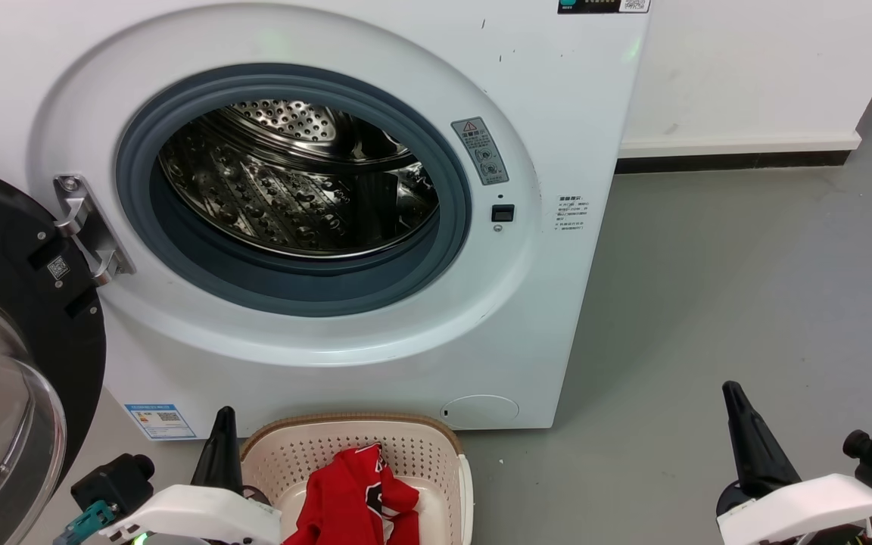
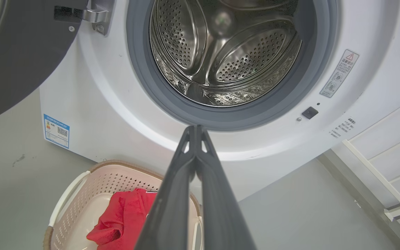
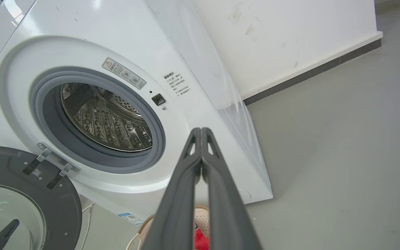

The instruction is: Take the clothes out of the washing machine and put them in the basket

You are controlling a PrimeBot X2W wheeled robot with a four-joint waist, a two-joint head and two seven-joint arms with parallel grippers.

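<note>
The white washing machine [image 1: 572, 113] stands with its black-framed door [image 1: 20, 333] swung open to the left, and I see bare perforated steel in its drum [image 1: 292, 182]. On the floor in front sits the cream basket [image 1: 436, 446], holding red clothes [image 1: 356, 492] with white trim and a black mark. My left gripper [image 1: 224, 415] is shut and empty, just left of the basket. My right gripper [image 1: 731, 390] is shut and empty over the grey floor at the lower right. In the left wrist view the shut fingertips [image 2: 196, 127] point at the porthole's lower rim, with the clothes [image 2: 123, 215] in the basket [image 2: 82, 187] below.
Grey floor [image 1: 746, 288] stretches to the right of the machine up to a white wall with a dark skirting [image 1: 731, 160]. A white rack [image 2: 387, 166] stands at the right edge of the left wrist view.
</note>
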